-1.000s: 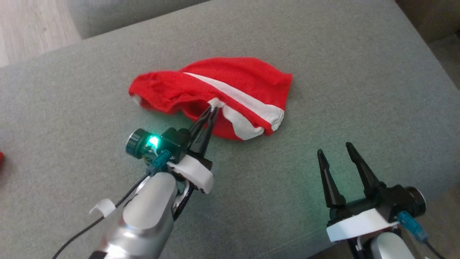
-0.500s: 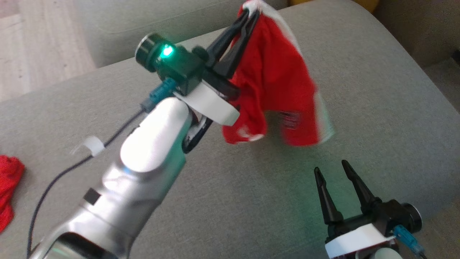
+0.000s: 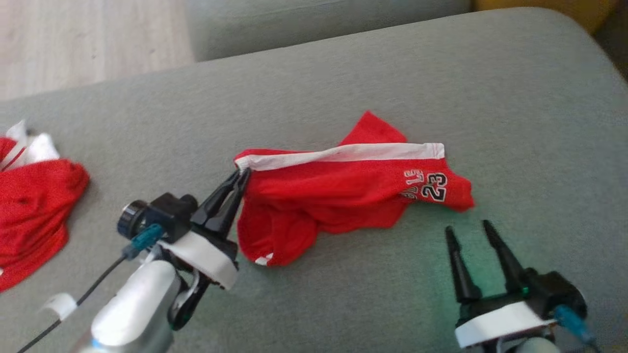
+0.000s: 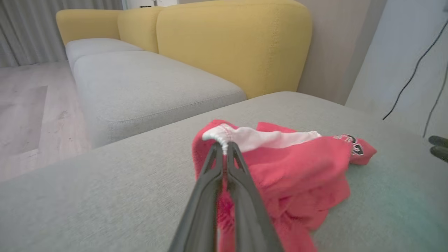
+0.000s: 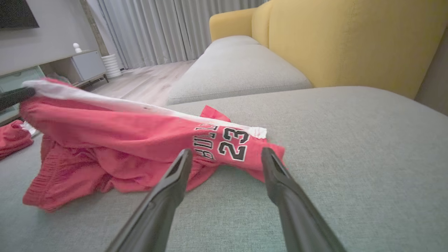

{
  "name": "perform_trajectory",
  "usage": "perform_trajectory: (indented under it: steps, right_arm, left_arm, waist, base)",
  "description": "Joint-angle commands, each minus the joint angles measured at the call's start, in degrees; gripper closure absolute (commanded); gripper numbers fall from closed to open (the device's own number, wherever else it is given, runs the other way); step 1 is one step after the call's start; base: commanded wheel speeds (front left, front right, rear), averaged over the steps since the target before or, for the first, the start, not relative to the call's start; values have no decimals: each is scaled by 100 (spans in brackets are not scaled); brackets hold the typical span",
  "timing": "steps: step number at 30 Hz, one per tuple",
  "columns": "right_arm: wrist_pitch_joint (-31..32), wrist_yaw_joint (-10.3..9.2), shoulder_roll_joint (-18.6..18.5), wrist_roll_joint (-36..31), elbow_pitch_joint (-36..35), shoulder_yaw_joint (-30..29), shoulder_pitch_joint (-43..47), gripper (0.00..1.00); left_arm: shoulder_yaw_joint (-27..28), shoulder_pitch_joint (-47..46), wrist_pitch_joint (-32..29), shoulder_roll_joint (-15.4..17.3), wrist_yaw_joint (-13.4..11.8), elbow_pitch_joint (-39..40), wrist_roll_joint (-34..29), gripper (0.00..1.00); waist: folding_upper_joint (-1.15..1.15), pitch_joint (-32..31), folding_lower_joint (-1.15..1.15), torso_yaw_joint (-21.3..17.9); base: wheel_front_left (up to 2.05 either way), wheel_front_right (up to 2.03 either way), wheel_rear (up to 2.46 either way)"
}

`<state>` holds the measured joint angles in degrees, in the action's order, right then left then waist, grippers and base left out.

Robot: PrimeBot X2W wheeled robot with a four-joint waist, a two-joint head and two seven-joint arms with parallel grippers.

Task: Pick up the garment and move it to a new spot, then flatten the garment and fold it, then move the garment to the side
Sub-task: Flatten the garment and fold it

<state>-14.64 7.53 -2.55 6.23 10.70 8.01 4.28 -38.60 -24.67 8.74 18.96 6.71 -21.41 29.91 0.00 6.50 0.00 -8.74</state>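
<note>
The garment point(image 3: 343, 196) is a pair of red shorts with a white side stripe and the number 23, lying crumpled on the grey cushion point(image 3: 343, 73). My left gripper point(image 3: 241, 174) is shut on the white end of its stripe at the left, holding that corner slightly raised; the left wrist view shows the pinch point(image 4: 224, 145) on the garment point(image 4: 297, 168). My right gripper point(image 3: 467, 229) stands open just short of the printed end, touching nothing. In the right wrist view its fingers point(image 5: 224, 154) frame the number on the garment point(image 5: 140, 140).
Another red and white garment point(image 3: 34, 201) lies at the cushion's left edge, also seen at far left point(image 5: 14, 138) in the right wrist view. A second grey seat point(image 4: 140, 87) and yellow backrests point(image 4: 238, 42) lie beyond. Wooden floor point(image 3: 88, 39) borders the far left.
The left gripper lifted the garment high, carried it and set it down again spread out with the number showing. The head camera shifted, bringing the other red garment into view. The right gripper stayed open.
</note>
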Motion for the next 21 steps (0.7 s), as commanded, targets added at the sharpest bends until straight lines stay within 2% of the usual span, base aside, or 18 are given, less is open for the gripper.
perform_trajectory:
  steps: [1,3,5,11,16,21]
  right_arm:
    - [-36,-4,-32,180,-117,-18,-201,0]
    - [-36,-4,-32,741,-11,-216,-269,0]
    - [-36,-4,-32,1025,128,-320,-437,0]
    - [-36,-4,-32,890,477,-374,-1203,0]
    - [-36,-4,-70,856,1172,-145,-1843,0]
    - [-36,-4,-556,1550,2200,538,-2740,0]
  left_arm:
    - [313,-299,102,229,-54,234,-10,100]
    - [317,-259,121,348,-60,229,-44,100]
    - [336,-285,130,438,-60,211,-59,100]
    - [298,-551,106,689,-28,59,-192,100]
    - [216,-796,96,742,-4,-52,-286,100]
    - [110,-1055,142,659,22,-157,-307,100]
  waist:
    - [0,165,0,276]
    - [0,233,0,414]
    - [0,309,0,540]
    - [0,568,0,806]
    - [0,754,0,929]
    - [0,951,0,1064]
  base:
    - [0,0,0]
    - [0,0,0]
    - [0,0,0]
    - [0,0,0]
    - [0,0,0]
    - [0,0,0]
